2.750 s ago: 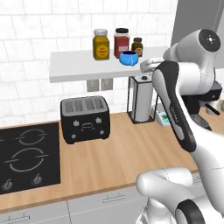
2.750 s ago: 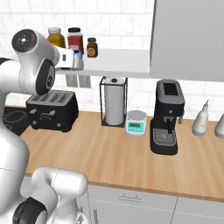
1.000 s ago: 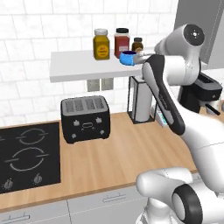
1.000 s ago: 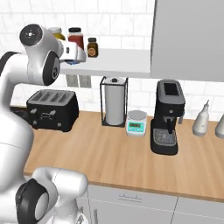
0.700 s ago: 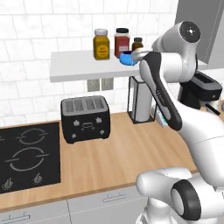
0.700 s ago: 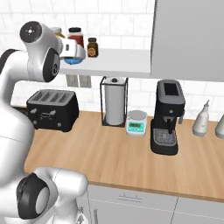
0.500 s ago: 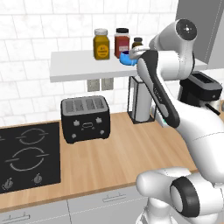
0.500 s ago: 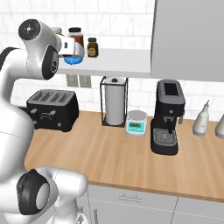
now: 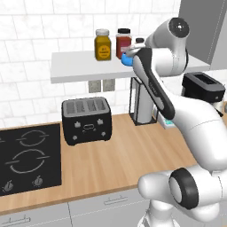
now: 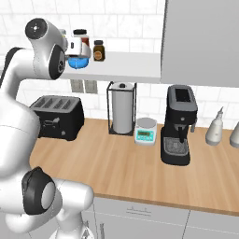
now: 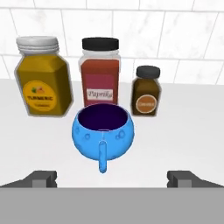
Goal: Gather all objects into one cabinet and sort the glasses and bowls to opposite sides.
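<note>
Blue cup (image 11: 103, 131) at the centre of the hand view, upright on the white wall shelf (image 11: 183, 131), just in front of three spice jars: yellow jar (image 11: 42, 76) at upper left, paprika jar (image 11: 100, 72) directly behind, small brown jar (image 11: 146, 91) at upper right. Gripper (image 11: 111, 178) spread wide at the bottom edge, both tips apart from the cup and holding nothing, with the thin handle (image 11: 102, 157) pointing down between them. Probably light, rigid and smooth, maybe slippery and breakable, so better to take it across the round body from both sides than by the thin handle, without touching the jars behind.
</note>
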Available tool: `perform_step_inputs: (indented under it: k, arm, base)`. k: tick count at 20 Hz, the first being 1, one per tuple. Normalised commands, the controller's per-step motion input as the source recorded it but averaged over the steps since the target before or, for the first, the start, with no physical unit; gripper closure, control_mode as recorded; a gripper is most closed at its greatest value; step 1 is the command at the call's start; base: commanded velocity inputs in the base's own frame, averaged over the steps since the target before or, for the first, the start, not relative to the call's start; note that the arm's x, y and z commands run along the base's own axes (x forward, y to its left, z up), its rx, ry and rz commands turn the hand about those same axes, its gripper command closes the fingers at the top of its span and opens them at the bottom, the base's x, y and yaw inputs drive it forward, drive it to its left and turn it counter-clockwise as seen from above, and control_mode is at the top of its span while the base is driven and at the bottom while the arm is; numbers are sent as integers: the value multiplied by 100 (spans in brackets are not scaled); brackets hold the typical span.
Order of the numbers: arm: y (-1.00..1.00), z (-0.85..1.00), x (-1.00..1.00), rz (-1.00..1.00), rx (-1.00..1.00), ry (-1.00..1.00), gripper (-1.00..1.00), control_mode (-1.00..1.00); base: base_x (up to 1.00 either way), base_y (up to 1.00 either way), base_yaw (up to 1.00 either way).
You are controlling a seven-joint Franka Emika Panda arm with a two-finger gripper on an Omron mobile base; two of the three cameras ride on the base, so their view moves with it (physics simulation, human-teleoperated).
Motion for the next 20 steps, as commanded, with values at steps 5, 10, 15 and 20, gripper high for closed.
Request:
perform_step_inputs:
  k: [5, 10, 15, 20]
  arm:
    - [0, -24, 23, 0, 0, 0, -100, -100]
    - [1, -28, 1, 0, -1, 0, -100, -100]
    - [4, -13, 1, 0, 0, 0, -100, -100]
    - [6, -3, 15, 0, 0, 0, -100, -100]
  base:
    - [0, 0, 0]
    - [0, 0, 0]
    - [0, 0, 0]
    - [0, 0, 0]
